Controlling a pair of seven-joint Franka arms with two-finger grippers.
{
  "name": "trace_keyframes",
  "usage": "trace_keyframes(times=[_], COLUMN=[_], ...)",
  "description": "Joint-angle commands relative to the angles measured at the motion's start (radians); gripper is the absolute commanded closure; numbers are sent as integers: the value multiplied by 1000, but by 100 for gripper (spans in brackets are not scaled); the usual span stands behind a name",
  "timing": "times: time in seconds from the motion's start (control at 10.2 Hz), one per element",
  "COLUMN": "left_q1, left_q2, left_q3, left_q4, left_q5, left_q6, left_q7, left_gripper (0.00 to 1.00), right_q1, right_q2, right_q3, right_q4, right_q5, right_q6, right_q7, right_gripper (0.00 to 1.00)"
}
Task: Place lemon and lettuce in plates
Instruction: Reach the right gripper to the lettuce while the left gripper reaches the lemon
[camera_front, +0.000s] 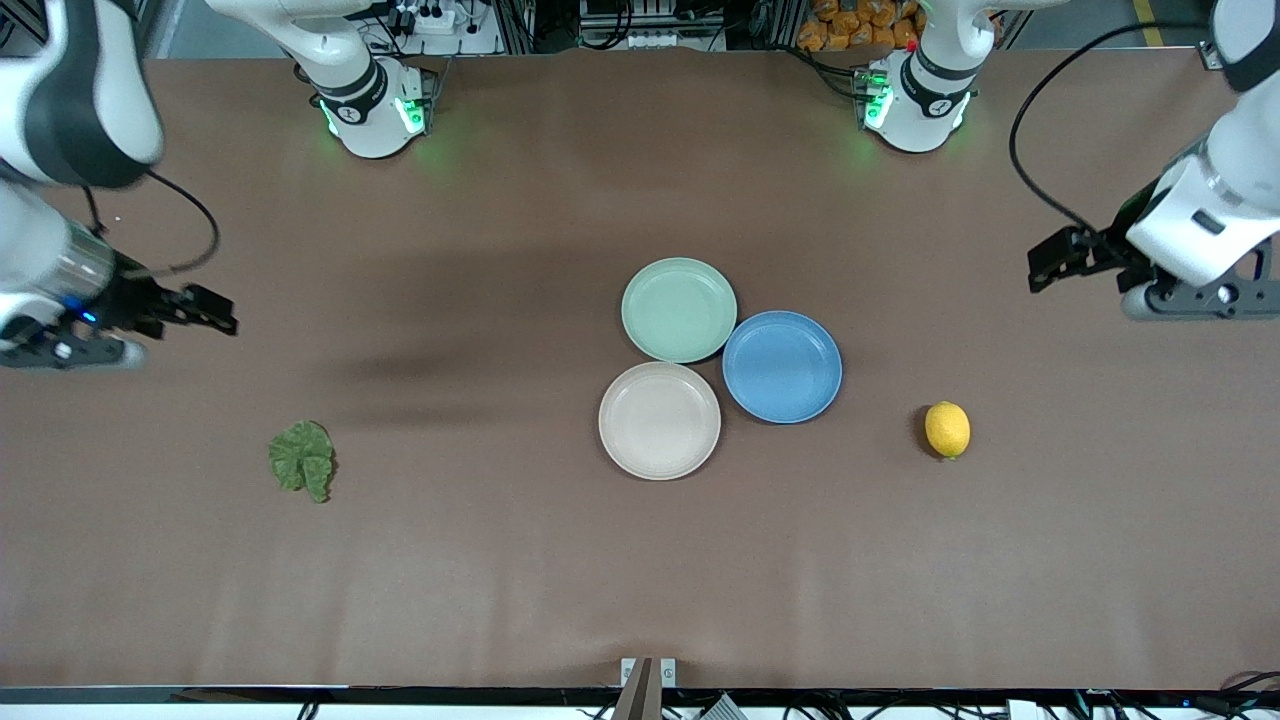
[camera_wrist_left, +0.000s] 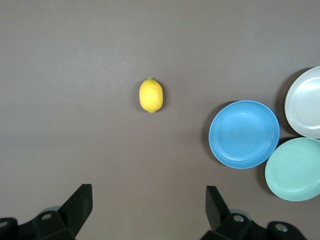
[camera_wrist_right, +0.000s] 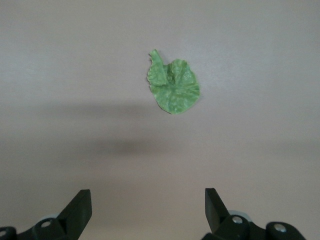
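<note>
While apart: lemon (camera_wrist_left: 150, 95) clear of wide-spread left claw (camera_wrist_left: 148, 210).

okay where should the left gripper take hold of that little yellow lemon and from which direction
Probably straight down from above, with the fingers closing across the narrow middle of the small oval yellow lemon. It lies on its side on the brown table with open space all round, and its ends taper, so they would likely slip. The open left gripper hangs above the table at that end.

White arms (camera_front: 1215, 190), blk joints, green LEDs.
</note>
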Motion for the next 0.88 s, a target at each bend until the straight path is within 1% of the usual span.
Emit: trace_keyframes(times=[0.0, 0.1, 0.29, 0.59, 0.68, 0.78], left_q1=[32, 42, 44, 53, 55, 56], left_q2=[-6, 18, 93, 181, 213, 245], left_q3=[0, 0, 2, 2, 2, 3], left_q4=[-100, -134, -139, -140, -142, -143], left_q5=[-13, -13, -7, -7, -7, 7], left_q6=[101, 156, 213, 267, 270, 293], left_q7=[59, 58, 58, 58, 58, 58], left_gripper=[0, 0, 0, 0, 0, 0], right_q1=[6, 4, -3, -6, -6, -5], right_q2=[123, 169, 243, 355, 398, 436], right_q3=[-1, -1, -1, -1, -4, -6], right_q4=[5, 4, 5, 17, 43, 81], right_q5=[0, 0, 0, 11, 32, 71], right_q6=[116, 169, 263, 438, 467, 469], right_q7=[-11, -11, -11, -9, -9, -14], right_gripper=[0, 0, 5, 10, 13, 15])
